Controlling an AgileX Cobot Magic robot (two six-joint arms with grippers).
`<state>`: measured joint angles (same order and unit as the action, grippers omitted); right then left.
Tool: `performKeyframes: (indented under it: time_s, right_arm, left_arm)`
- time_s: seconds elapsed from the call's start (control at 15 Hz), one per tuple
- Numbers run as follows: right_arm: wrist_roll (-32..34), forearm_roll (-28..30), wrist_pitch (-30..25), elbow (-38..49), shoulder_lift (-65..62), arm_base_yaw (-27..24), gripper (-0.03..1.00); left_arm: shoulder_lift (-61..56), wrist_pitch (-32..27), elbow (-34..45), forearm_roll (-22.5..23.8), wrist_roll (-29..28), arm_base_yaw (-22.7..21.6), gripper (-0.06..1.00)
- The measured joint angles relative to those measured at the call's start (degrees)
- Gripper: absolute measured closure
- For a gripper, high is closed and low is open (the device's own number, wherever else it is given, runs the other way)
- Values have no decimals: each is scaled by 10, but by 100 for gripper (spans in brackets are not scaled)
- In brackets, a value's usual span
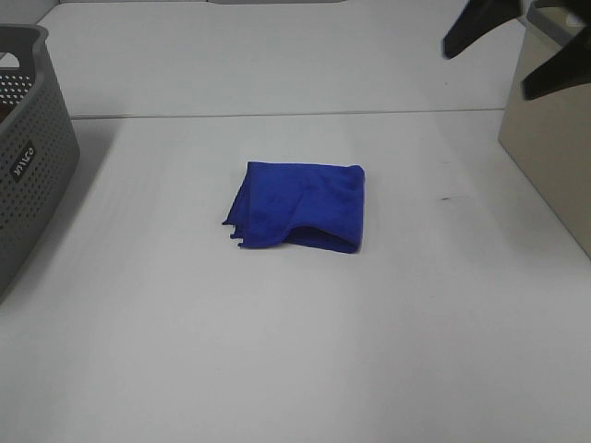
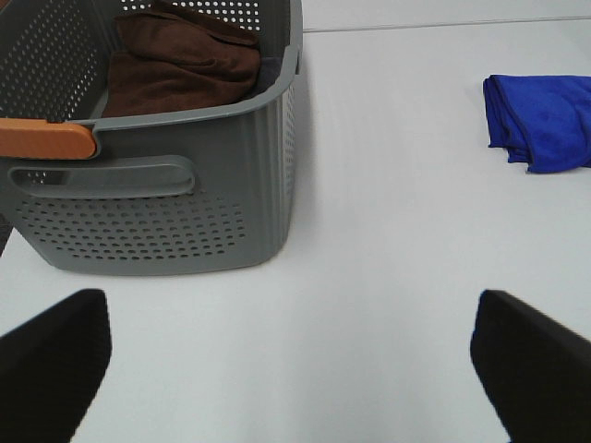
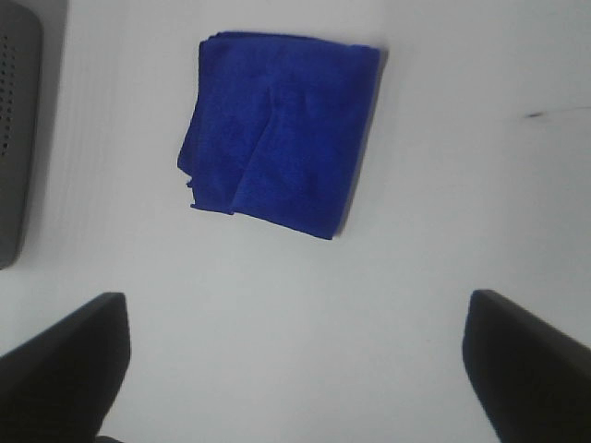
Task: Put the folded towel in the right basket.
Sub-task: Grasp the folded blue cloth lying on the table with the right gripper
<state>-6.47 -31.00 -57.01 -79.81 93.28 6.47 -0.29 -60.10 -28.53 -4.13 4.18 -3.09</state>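
White table (image 1: 185, 351), a basket at each side. Folded blue towel (image 1: 300, 205) lies flat mid-table, well apart from both grippers. Grey perforated basket (image 2: 185, 212) on the left holds a brown towel (image 2: 175, 60). Beige basket (image 1: 554, 148) at right edge. Left gripper (image 2: 295, 360): fingers spread wide, empty, near grey basket. Right gripper (image 3: 295, 369): likewise spread, empty, raised by beige basket.

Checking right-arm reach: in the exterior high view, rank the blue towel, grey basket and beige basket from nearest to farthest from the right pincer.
1. Beige basket: right edge of the view, next to the right pincer.
2. Blue towel: middle of the table.
3. Grey basket: far left edge.
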Motion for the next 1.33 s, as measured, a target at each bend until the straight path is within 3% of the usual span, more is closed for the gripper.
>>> performKeyframes:
  time_s: [0.33,0.6,1.13,1.33]
  right_arm:
    - [-36,-49,40,-62,210,24,5]
    - [-106,-148,103,-64,312,24,6]
    - [-138,-215,157,-82,396,27,9]
    - [-138,-264,162,-87,414,65,16]
  left_arm:
    - [0,0,0,0,0,0,-4]
    - [0,0,0,0,0,0,-4]
    - [0,0,0,0,0,0,-4]
    - [0,0,0,0,0,0,-4]
